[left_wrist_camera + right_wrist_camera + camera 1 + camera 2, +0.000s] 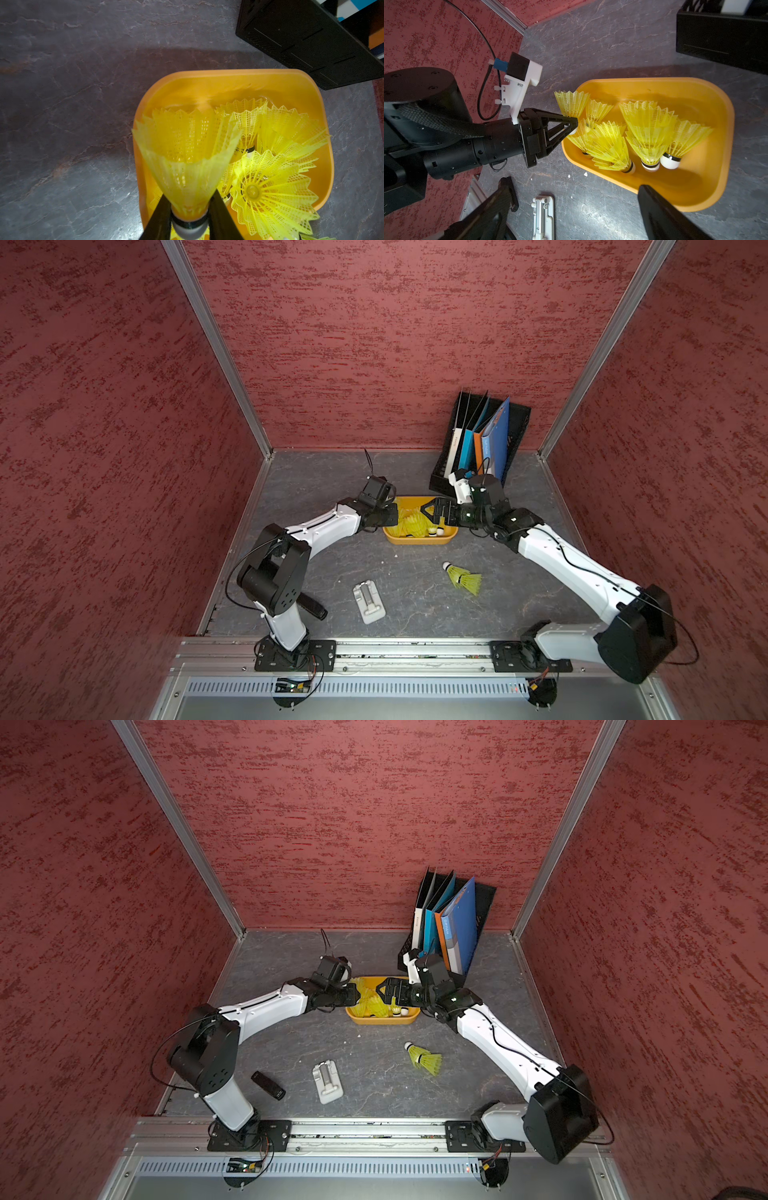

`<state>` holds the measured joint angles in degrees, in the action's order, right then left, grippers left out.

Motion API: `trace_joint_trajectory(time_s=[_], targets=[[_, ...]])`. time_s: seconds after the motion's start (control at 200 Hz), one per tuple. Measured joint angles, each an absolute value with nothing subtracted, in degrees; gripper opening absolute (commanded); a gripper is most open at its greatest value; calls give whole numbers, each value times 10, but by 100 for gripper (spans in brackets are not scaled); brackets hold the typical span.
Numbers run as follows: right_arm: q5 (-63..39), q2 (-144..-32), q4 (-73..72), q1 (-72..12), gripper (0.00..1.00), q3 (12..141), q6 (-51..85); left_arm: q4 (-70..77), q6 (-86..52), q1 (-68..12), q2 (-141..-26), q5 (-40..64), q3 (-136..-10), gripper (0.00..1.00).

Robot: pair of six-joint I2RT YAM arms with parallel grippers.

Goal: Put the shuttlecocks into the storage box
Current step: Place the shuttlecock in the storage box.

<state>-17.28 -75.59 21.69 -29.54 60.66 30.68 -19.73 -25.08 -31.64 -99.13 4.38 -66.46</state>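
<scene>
One orange tray (pixel 415 540). At least eight yellow-green shuttlecocks (pixel 648 128) with white tips: six can be told apart at the tray, where overlapping skirts prevent an exact count, and two more form a nested pair (pixel 464 578) on the one table (pixel 324 485). One black file rack (pixel 519 425). Four folders (pixel 500 435) in the rack, counted by colour: white-spined, light blue, orange and dark blue; the thin black sheets beside them cannot be counted for certain. One pale grey plastic holder (pixel 369 601). One black oblong object (pixel 268 1085). Two robot arms: a left arm (pixel 328 526) and a right arm (pixel 569 568).
</scene>
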Motion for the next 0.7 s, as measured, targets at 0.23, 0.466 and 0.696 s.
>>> trace_joint_trajectory(time_s=[0.23,0.466,0.696], targets=[[-173,-755,217,-295,98,607,307,-201,-253,-322,-991,43,-666,40],[-171,-755,217,-296,98,607,307,-222,-273,-331,-985,38,-668,60],[-165,-755,217,-301,99,606,309,-240,-281,-334,-939,24,-664,64]])
